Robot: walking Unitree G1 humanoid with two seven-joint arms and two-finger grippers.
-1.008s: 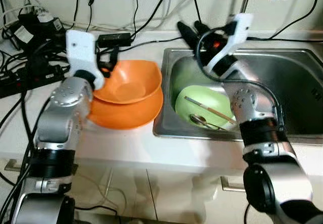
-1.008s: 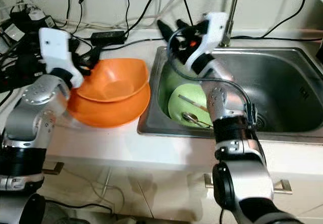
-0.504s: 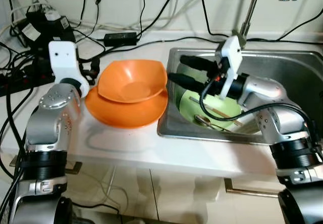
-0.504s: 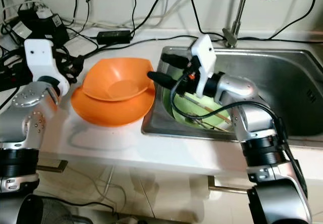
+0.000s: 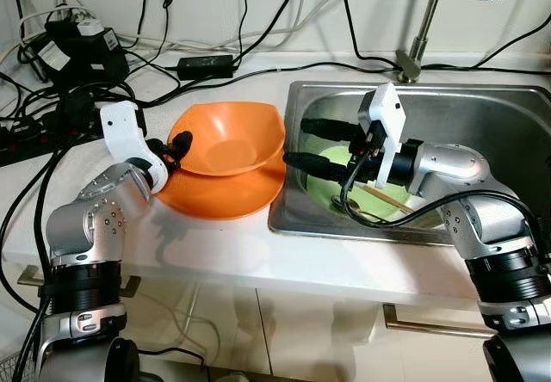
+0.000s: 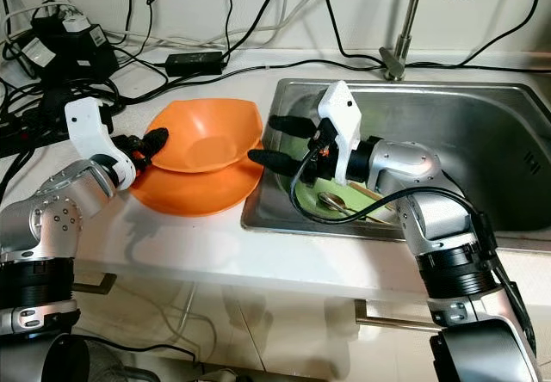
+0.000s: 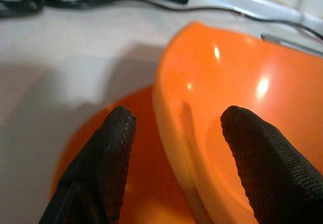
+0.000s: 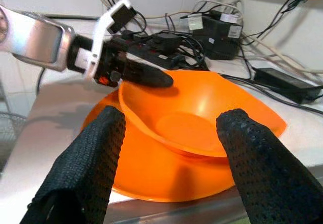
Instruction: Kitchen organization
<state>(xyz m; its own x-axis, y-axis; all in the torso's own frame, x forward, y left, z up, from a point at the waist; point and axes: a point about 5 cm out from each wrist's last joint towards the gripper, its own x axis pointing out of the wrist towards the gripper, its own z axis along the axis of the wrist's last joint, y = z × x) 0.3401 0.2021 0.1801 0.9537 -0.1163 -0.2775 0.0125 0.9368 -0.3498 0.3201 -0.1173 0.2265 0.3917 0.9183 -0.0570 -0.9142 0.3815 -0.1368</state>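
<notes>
white counter (image 5: 215,244): my left gripper (image 5: 179,148) apart, straddling upper orange bowl (image 5: 228,137) rim at 9 o'clock; right gripper (image 5: 303,144) apart at 3; bowl looks light, stiff, slick.

Bright, even indoor light on my feeds; soft shadows pool under the orange bowls (image 5: 225,154), glare dots their rims, and wrist-view fingertips (image 7: 113,153) look fairly sharp.

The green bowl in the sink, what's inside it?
A spoon and chopsticks lie in the green bowl. The right gripper covers part of it.
</notes>
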